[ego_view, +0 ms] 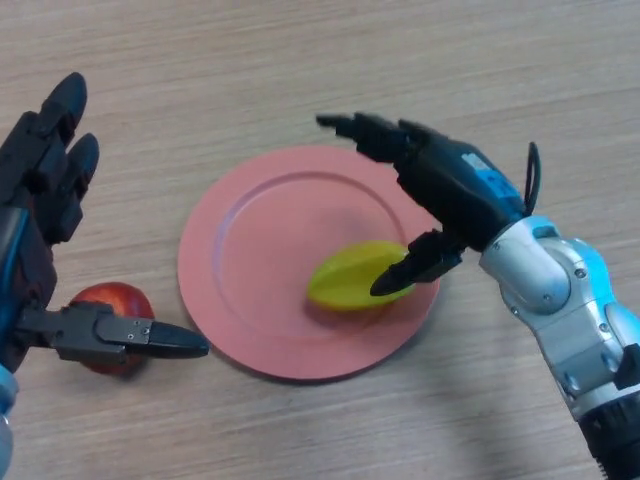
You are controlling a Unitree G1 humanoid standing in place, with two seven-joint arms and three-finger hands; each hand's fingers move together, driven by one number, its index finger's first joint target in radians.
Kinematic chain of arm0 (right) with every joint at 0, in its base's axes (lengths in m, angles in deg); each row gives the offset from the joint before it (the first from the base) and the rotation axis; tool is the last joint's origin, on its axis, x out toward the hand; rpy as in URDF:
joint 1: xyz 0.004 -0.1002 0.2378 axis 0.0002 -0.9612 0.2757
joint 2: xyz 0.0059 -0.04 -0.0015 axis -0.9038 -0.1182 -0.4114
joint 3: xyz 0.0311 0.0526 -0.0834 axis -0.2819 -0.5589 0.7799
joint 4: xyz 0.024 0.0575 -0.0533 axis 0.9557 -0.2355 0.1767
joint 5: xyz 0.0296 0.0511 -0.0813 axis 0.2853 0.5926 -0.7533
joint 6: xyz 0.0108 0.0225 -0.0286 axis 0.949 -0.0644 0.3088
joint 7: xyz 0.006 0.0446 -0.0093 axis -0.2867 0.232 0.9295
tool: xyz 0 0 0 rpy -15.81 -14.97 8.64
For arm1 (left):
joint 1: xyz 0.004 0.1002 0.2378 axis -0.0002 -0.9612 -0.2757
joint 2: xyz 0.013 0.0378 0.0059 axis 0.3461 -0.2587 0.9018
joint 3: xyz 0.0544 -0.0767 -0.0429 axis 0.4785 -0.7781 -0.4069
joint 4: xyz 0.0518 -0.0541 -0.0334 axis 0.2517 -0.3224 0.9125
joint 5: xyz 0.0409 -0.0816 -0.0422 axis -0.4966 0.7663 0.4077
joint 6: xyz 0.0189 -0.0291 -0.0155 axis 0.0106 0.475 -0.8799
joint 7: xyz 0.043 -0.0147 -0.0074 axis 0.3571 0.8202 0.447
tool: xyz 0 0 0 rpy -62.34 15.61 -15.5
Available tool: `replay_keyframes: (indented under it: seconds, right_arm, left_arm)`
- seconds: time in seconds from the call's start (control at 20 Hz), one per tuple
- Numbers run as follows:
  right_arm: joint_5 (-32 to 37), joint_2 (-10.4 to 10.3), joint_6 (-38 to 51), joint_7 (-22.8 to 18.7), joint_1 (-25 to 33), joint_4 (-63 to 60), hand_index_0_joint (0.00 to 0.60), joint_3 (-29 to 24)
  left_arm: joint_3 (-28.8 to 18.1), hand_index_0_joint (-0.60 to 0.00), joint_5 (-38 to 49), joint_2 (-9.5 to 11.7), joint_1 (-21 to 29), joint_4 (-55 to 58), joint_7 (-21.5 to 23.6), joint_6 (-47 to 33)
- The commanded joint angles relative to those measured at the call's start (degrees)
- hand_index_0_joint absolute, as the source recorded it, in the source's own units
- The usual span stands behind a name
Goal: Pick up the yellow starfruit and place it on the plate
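A yellow starfruit [350, 275] lies on the right half of the pink plate [255, 250]. My right hand [450, 190] hovers over the plate's right rim, fingers stretched out toward the far left and thumb pointing down beside the fruit's right end; whether the thumb touches it I cannot tell. The fingers are not curled round the fruit. My left hand [50, 200] stands open at the left edge, fingers up and thumb reaching right toward the plate's near-left rim.
A red apple [112, 300] lies on the wooden table [320, 60] left of the plate, partly hidden behind my left thumb.
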Motion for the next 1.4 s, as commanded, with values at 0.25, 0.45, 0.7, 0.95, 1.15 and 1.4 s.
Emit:
replay_keyframes:
  seconds: [0.25,0.45,0.7,0.95,1.15,1.4]
  right_arm:
    - [20.7,0.4,-11.0,4.0,-4.4,23.2,0.0,-5.9]
    - [27.6,2.5,-19.7,4.3,-10.5,35.4,0.0,-9.9]
    - [35.4,4.2,-28.4,-1.0,-17.1,44.8,0.0,-13.7]
    - [41.0,4.5,-35.4,-3.8,-17.6,50.3,0.0,-14.1]
    - [41.2,5.1,-35.7,-4.1,-17.9,51.5,0.0,-14.8]
    - [42.3,4.5,-39.5,-4.5,-21.1,56.7,0.0,-14.4]
  left_arm:
    - [-0.9,0.0,1.0,1.7,3.7,3.6,1.5,-5.6]
    - [0.7,0.0,1.4,1.6,4.3,1.9,2.5,-6.3]
    - [2.4,0.0,-0.1,1.6,5.2,-1.7,2.5,-8.5]
    - [2.1,0.0,-1.4,2.5,6.5,-0.9,1.5,-8.3]
    - [2.1,0.0,-2.1,2.1,6.4,-1.4,1.9,-10.1]
    - [1.7,0.0,0.1,1.7,5.6,-0.3,3.0,-9.8]
